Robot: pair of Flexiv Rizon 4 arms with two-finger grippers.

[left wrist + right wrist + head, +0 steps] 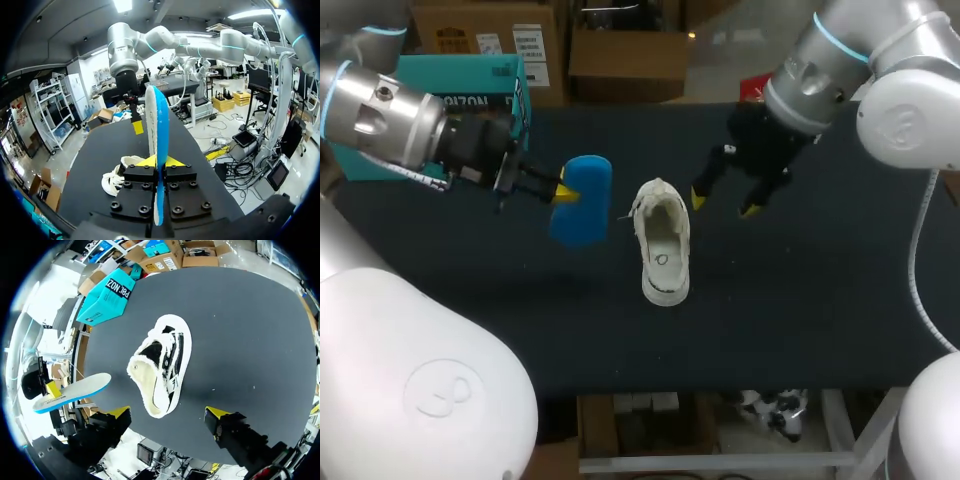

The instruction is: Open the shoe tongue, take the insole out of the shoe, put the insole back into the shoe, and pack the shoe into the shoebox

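Blue insole point(582, 200) out of shoe point(663, 243), clamped in left fingers point(563, 193) above surface point(820, 300), left of shoe. Right fingers point(700, 199) spread, empty, far-right of shoe. Next, likely reinsertion: angle insole toe-first into opening.

Left pincer point(563, 192) clamps the insole point(584, 205) aloft; right pincer point(726, 204) hangs splayed, pointing down

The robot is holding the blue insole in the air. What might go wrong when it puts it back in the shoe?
The left fingers pinch the insole only at one end, so it might twist or slip out. The shoe lies loose on the table; the right fingers are open and not touching it, so pushing the insole in might shove the shoe away.
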